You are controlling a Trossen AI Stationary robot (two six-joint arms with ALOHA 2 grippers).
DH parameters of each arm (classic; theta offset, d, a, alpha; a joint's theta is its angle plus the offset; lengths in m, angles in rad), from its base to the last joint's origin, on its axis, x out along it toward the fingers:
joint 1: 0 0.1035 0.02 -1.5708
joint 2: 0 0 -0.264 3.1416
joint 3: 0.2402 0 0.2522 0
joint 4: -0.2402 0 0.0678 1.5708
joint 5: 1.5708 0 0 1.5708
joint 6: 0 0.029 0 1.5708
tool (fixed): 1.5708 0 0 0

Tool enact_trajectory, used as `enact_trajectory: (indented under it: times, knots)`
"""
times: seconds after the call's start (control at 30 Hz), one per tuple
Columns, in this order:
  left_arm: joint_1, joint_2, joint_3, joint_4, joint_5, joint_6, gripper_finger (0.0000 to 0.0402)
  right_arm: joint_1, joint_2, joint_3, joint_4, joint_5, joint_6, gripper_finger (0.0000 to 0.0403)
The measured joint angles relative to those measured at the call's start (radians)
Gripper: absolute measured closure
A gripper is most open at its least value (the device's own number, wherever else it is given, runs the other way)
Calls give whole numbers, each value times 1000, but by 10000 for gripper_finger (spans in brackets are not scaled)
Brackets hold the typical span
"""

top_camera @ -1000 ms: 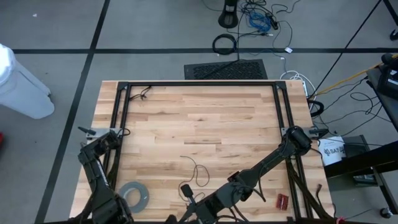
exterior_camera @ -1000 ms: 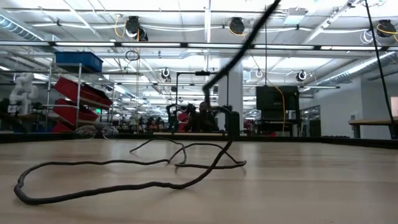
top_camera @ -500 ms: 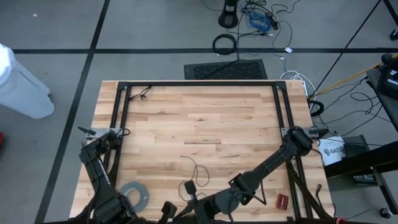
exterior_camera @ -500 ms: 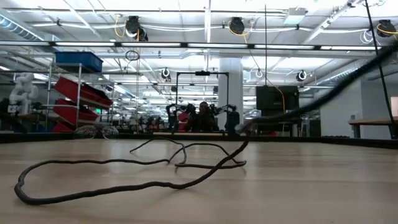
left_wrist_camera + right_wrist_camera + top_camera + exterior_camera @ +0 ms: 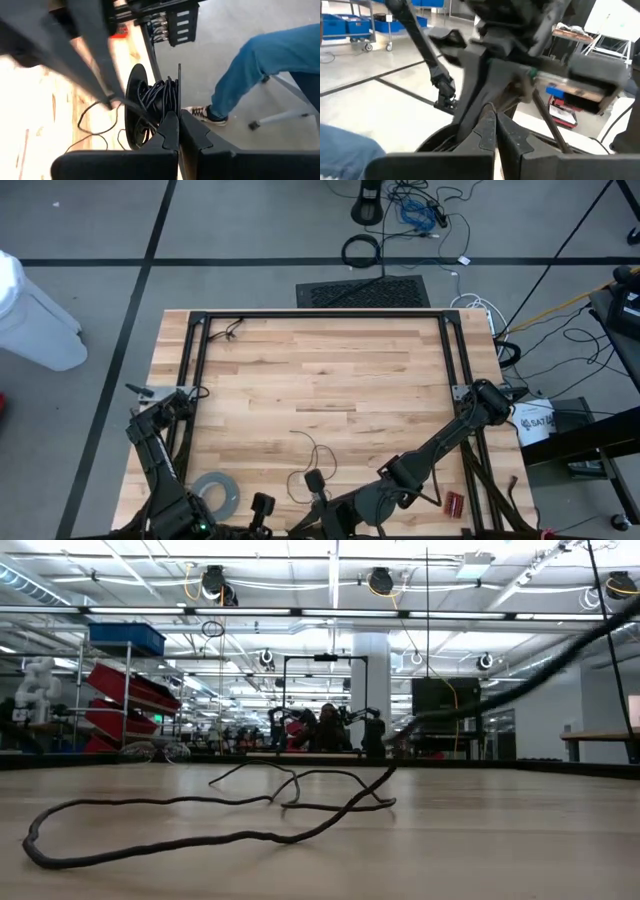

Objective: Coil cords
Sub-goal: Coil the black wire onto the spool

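The cord is a thin dark wire, partly wound on a small black disc-shaped spool (image 5: 150,107) that hangs over the table's near edge (image 5: 315,480). Its loose end lies in loops on the wood (image 5: 318,452) (image 5: 200,830). One stretch (image 5: 500,700) rises off the table at a slant. My left gripper (image 5: 178,125) is shut on the spool. My right gripper (image 5: 493,120) faces it from the table's right and is shut. Its blurred fingertips (image 5: 107,100) meet the wire right beside the spool. My left gripper pinches the spool's thin outer flange (image 5: 179,100) at its rim, between its two fingers. It comes from the table's left, slanting down. The spool is lifted clear, edge-on to the fingers. My right gripper pinches the wire (image 5: 120,104) a short way from the spool, coming about level from the table's right. The wire runs on from its fingers onto the winding.
A grey tape roll (image 5: 215,492) lies at the near left, and a small red object (image 5: 453,502) at the near right. Black frame rails (image 5: 195,370) run along both sides of the table. A seated person's leg (image 5: 260,65) shows beyond the near edge.
Both grippers have shifted a little toward the table's right edge with the spool, and my left gripper has rolled about its own line. The lifted stretch of wire, steep a second ago, now slants low. The loops on the table have stayed in place.
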Motion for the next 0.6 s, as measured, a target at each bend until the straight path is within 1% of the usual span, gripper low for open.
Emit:
enact_trajectory:
  times: [0.17, 0.3, 0.43, 0.6]
  knots:
    - [-15, 0, 0, -8, -20, -16, 401, 15, -4, 0, -63, 10, 10, 403]
    - [-28, 0, 0, -48, -64, -82, 401, 25, -36, 0, -151, 61, 22, 403]
    - [-41, 0, 0, -64, -95, -86, 402, 33, -72, -1, -213, 57, 56, 403]
    - [-51, 0, 0, -73, -156, -86, 402, 45, -95, -1, -282, 53, 134, 403]
